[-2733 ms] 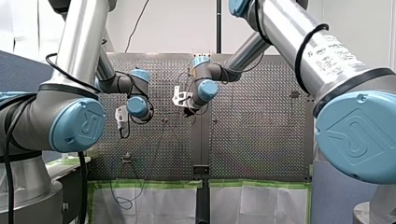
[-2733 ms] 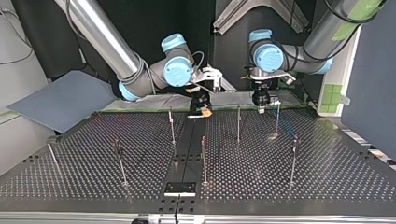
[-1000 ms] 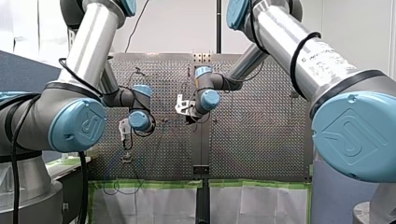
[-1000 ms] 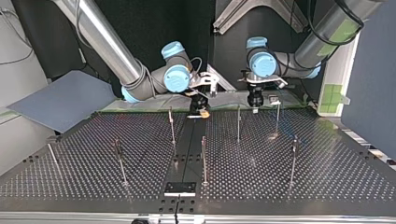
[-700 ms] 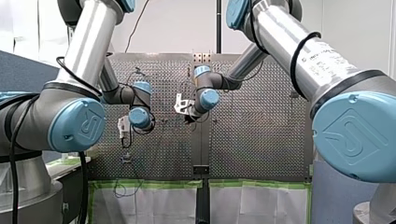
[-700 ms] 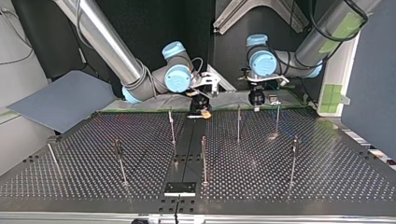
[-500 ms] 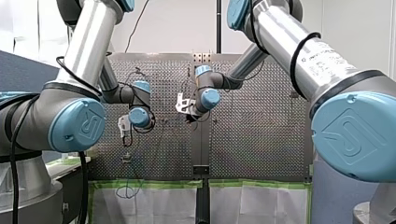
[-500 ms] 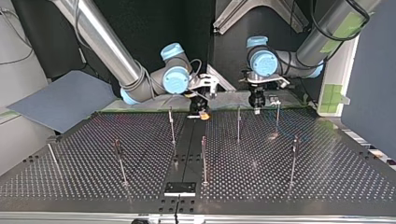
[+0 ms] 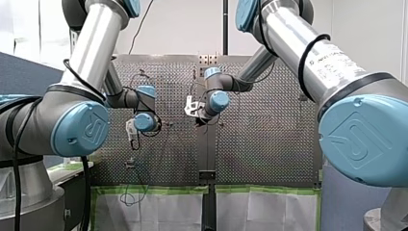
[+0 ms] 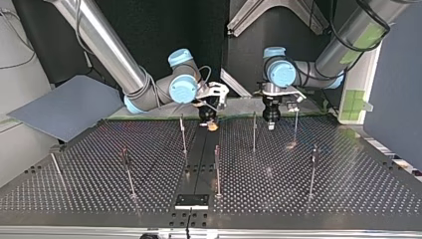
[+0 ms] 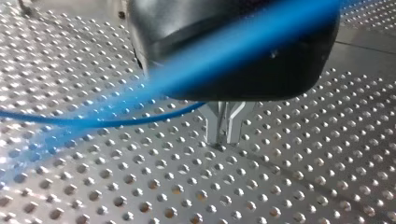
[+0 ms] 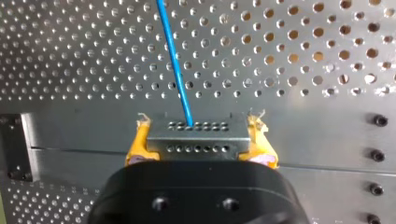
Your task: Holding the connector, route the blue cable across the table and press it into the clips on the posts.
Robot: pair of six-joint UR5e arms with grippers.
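Note:
My right gripper [image 12: 200,140] is shut with its yellow pads [image 12: 138,142] on a small metal connector [image 12: 196,137]. The blue cable [image 12: 173,60] leaves the connector and runs ahead over the perforated table. In the top view this gripper [image 10: 211,124] hovers low at the table's far middle. My left gripper [image 11: 224,137] has its metal fingers [image 11: 213,125] pressed together just above the plate, and the blue cable [image 11: 93,122] comes in sideways to them. In the top view it [image 10: 271,124] hangs between two thin posts [image 10: 254,130] [image 10: 296,124].
Several more thin posts [image 10: 217,169] stand across the perforated table [image 10: 348,189], one [image 10: 182,132] close beside my right gripper. A black plate [image 10: 191,200] sits at the near middle edge in the top view. A slack cable loop [image 9: 129,196] hangs over the table's edge in the front view.
My left gripper has come down toward the plate between the two posts. My right gripper has shifted slightly toward the top view's left with the connector. The slack loop has moved.

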